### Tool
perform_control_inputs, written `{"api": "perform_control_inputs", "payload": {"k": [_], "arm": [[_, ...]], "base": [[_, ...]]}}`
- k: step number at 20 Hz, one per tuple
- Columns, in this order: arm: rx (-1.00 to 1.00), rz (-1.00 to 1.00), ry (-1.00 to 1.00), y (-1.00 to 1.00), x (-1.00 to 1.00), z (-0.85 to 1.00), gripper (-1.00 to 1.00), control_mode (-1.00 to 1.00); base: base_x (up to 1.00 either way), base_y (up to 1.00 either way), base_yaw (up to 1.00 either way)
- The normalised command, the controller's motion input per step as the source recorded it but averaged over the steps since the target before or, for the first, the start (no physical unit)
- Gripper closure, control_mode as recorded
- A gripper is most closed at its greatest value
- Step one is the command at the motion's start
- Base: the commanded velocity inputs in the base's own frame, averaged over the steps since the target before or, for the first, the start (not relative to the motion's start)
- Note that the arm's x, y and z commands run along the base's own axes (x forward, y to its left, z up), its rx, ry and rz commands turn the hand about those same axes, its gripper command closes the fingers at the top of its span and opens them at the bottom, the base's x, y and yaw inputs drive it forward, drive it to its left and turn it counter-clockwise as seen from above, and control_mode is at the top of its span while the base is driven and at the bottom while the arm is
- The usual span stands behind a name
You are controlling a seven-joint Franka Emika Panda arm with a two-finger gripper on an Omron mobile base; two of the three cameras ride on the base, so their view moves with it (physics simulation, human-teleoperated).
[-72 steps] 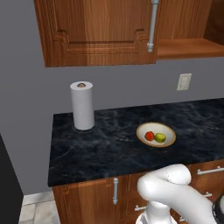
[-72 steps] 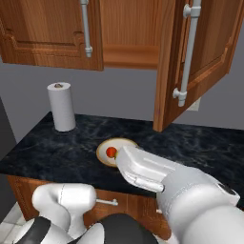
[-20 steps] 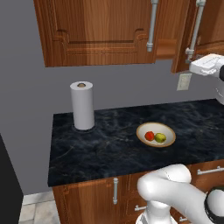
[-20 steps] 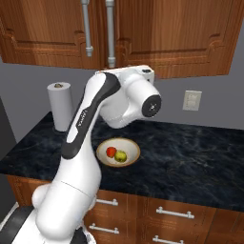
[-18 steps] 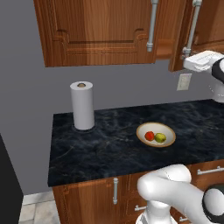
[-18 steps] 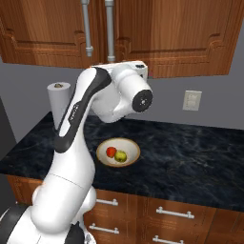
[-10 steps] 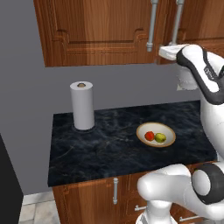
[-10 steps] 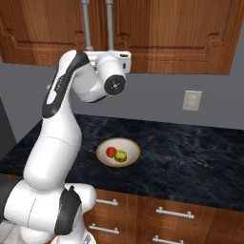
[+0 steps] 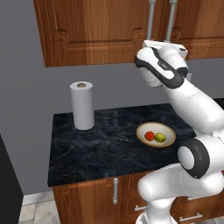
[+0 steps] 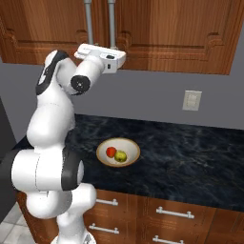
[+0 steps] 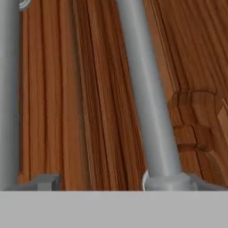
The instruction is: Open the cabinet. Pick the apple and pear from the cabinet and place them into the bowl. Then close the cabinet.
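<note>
Both doors of the cabinet (image 9: 96, 30) (image 10: 181, 33) are shut, their silver bar handles (image 9: 151, 17) (image 10: 111, 21) side by side. My gripper (image 9: 168, 43) (image 10: 102, 51) is raised against the doors' lower edge, just under the handles. In the hand view, wood grain (image 11: 98, 89) and both handles (image 11: 147, 98) are very close, and my fingertips are hidden. Nothing is held. On the counter sits the bowl (image 9: 139, 133) (image 10: 101, 151), holding the red apple (image 9: 149, 136) (image 10: 111, 152) and the yellow-green pear (image 9: 160, 138) (image 10: 120, 156).
A paper towel roll (image 9: 82, 105) stands at the back left of the dark marble counter (image 9: 100, 144). There is a wall outlet (image 10: 191, 100) to the right. Drawers with short handles (image 10: 174, 212) run below the counter. A dark appliance (image 9: 6, 188) borders the left.
The right door, ajar a second ago, has swung shut. My hand moved left with it and now rests at the doors' meeting edge.
</note>
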Motion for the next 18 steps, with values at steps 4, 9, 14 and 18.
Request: {"api": "perform_control_inputs", "payload": {"k": [4, 9, 14, 18], "arm": [[0.00, -0.03, 0.22, 0.06, 1.00, -0.66, -1.00, -1.00], [0.00, -0.01, 0.27, -0.21, 1.00, -0.47, -1.00, -1.00], [0.00, 0.00, 0.37, -0.12, 1.00, -0.75, -1.00, -1.00], [-0.01, 0.00, 0.46, 0.00, 1.00, -1.00, -1.00, -1.00]], "base": [[0.00, 0.00, 0.00], [0.00, 0.00, 0.00], [0.00, 0.00, 0.00], [0.00, 0.00, 0.00]]}}
